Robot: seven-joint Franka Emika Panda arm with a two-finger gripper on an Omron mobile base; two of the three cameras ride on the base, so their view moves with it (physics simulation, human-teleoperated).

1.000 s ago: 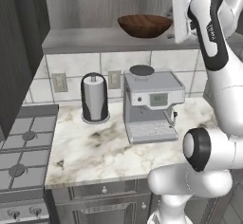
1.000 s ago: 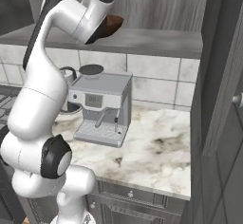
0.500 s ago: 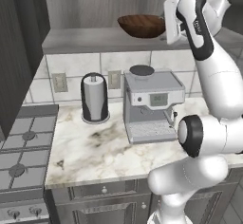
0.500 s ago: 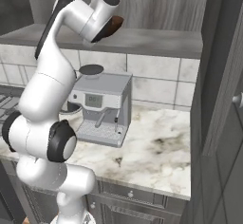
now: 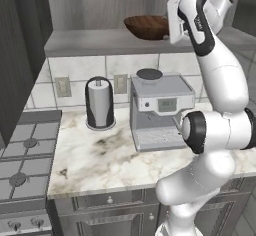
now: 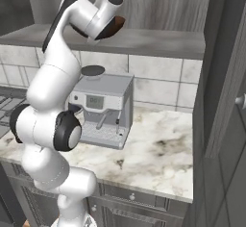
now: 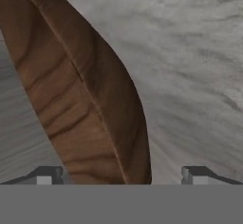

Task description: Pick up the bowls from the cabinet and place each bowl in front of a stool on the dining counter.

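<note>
- On the cabinet shelf (image 5: 100, 42), a wooden bowl (image 5: 146, 26) sits upright.
- Gripper (image 7: 121, 175) spread wide, rim of bowl between its fingertips (image 7: 45, 174), not pinched.
- Below, a coffee machine (image 5: 160, 110) stands on the worktop (image 5: 100, 155).

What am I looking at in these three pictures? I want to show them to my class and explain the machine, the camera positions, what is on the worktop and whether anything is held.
It is a computer-rendered kitchen. The white robot arm reaches up to a cabinet shelf where a brown wooden bowl sits.

Two pictures come from cameras behind the arm, on its left and right. The third looks along the hand: the bowl's rim lies between the two spread fingers.

On the marble worktop stand a coffee machine and a paper towel holder, beside a stove.

Nothing is held yet.
</note>
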